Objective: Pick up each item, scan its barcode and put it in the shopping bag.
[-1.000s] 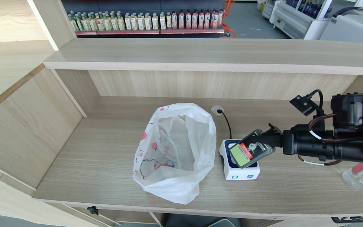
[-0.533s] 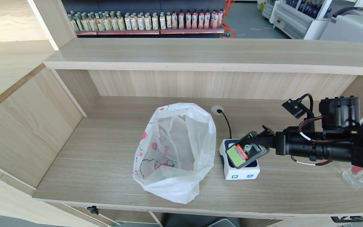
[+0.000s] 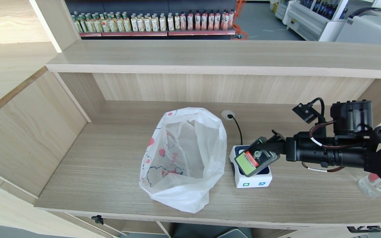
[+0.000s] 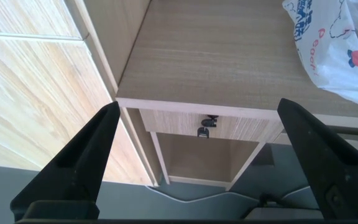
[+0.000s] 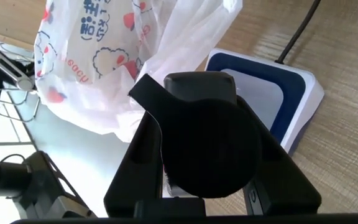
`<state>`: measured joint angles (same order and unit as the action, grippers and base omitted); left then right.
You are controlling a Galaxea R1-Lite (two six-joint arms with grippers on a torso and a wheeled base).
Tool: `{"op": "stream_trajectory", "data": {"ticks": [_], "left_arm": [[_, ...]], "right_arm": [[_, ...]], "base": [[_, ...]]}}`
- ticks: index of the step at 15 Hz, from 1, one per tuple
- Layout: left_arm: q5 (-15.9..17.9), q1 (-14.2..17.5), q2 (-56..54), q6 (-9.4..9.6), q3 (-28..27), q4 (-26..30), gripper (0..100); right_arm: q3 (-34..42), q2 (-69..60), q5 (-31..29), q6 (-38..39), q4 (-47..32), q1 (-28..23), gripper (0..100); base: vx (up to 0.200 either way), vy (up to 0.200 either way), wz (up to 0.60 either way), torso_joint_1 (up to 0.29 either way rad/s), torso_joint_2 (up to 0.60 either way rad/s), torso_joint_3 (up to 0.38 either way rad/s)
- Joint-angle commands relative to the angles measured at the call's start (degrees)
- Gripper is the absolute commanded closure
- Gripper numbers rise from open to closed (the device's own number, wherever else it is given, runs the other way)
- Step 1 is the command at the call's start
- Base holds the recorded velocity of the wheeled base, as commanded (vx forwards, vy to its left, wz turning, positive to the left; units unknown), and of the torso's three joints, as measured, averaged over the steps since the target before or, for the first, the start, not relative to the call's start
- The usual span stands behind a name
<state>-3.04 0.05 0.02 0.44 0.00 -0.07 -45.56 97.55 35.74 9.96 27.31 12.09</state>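
Right gripper (image 3: 267, 149) clamped on flat, rounded-corner dark packet (image 3: 251, 160) with green-red label, tilted above white boxy scanner (image 3: 253, 180), thin crinkled plastic shopping bag (image 3: 180, 158) gaping mid wood-grain worktop (image 3: 104, 172), left gripper (image 4: 194, 155) spread wide, empty, off front edge.

Head view high behind the tabletop (image 3: 104, 172) front edge, facing forward and down, left wrist view just outside the front left corner, looking down, right wrist view close above the scanner (image 5: 291, 93), shopping bag (image 3: 184, 155) shared by all three
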Motion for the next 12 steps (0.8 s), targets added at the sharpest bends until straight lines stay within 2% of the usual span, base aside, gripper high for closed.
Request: {"op": "stream_trajectory", "data": {"ticks": [1,4,8,12], "left_arm": [[-0.04,0.04,-0.02,0.0,0.0,-0.01,0],[-0.04,0.04,-0.02,0.0,0.0,-0.01,0],[-0.04,0.04,-0.02,0.0,0.0,-0.01,0],[-0.04,0.04,-0.02,-0.09,0.0,0.07,0]], "right_arm": [[0.03,-4.47,0.38,-0.56,2.58,-0.23,100],[2.49,-18.62,0.03,-2.49,3.63,-0.4,100],[7.41,-23.19,-0.32,-11.37,3.1,-2.95,100],[5.83,-18.54,-0.32,-11.37,3.37,-6.91,100]], "base": [[0.0,0.0,0.0,0.0,0.0,0.0],[0.0,0.0,0.0,0.0,0.0,0.0],[0.0,0.0,0.0,0.0,0.0,0.0],[0.0,0.2,0.0,-0.004,0.0,0.007]]}}
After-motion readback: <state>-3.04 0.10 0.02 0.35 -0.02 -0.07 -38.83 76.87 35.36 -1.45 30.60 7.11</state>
